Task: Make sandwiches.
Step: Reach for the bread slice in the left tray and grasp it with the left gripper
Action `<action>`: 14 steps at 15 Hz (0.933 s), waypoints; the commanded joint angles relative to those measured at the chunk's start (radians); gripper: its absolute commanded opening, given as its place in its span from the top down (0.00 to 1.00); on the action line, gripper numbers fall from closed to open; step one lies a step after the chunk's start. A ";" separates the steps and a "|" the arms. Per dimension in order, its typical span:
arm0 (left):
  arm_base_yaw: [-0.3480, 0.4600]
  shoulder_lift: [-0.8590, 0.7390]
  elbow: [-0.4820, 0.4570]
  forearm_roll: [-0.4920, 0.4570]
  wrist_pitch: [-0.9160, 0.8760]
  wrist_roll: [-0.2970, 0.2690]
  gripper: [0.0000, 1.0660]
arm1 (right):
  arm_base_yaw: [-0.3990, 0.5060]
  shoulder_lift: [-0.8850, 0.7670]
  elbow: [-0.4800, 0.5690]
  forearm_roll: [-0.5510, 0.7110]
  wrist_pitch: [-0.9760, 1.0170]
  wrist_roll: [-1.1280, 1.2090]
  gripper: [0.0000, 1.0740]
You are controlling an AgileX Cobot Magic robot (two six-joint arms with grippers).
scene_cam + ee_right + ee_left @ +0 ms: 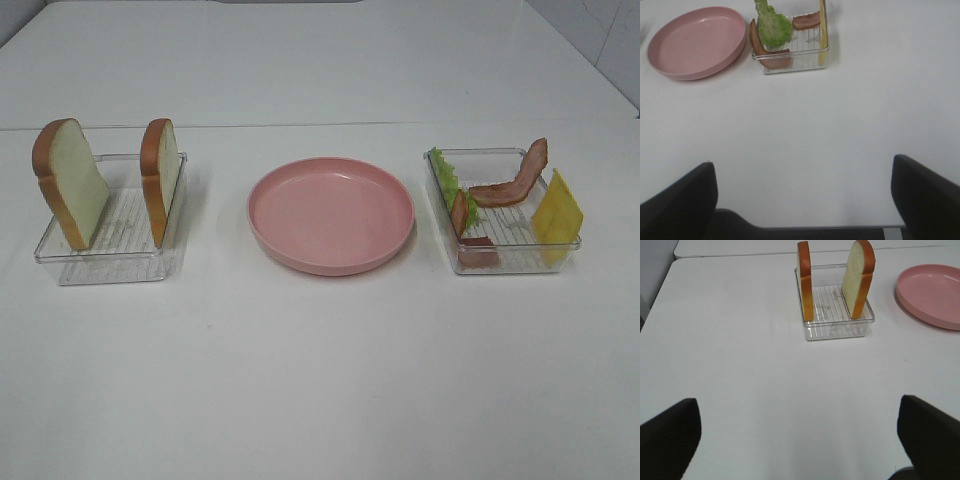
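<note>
Spread and empty: left gripper (800, 440), right gripper (802, 200). Upright bread slices (78, 185) in left tray (100, 275) look light and squashy; pinch top crust gently.

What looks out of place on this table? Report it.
Nothing spilled or damaged. Bread slices stand upright in their tray; lettuce and cheese sit inside the other tray, one bacon strip leaning up past its rim.

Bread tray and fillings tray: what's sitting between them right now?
Only the empty pink plate, apart from both the bread tray and the fillings tray; the exterior high view shows it.
</note>
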 commanded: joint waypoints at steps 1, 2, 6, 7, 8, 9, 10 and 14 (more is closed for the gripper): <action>0.002 -0.001 0.002 -0.002 -0.004 0.000 0.06 | -0.004 -0.020 0.002 -0.005 -0.005 -0.003 0.16; 0.002 0.000 0.002 -0.002 -0.004 -0.005 0.06 | -0.004 -0.020 0.002 -0.005 -0.005 -0.003 0.16; 0.002 0.198 -0.059 -0.004 -0.067 -0.011 0.06 | -0.004 -0.020 0.002 -0.005 -0.005 -0.003 0.16; 0.002 0.252 -0.075 -0.005 -0.077 -0.011 0.06 | -0.004 -0.020 0.002 -0.005 -0.005 -0.003 0.16; 0.002 0.487 -0.176 -0.023 -0.103 -0.011 0.06 | -0.004 -0.020 0.002 -0.005 -0.005 -0.003 0.16; 0.002 0.540 -0.210 -0.031 -0.106 -0.011 0.06 | -0.004 -0.020 0.002 -0.005 -0.005 -0.003 0.16; 0.002 0.668 -0.284 -0.046 -0.105 -0.011 0.06 | -0.004 -0.020 0.002 -0.005 -0.005 -0.003 0.16; 0.000 1.099 -0.607 -0.118 -0.095 -0.011 0.06 | -0.004 -0.020 0.002 -0.005 -0.005 -0.003 0.16</action>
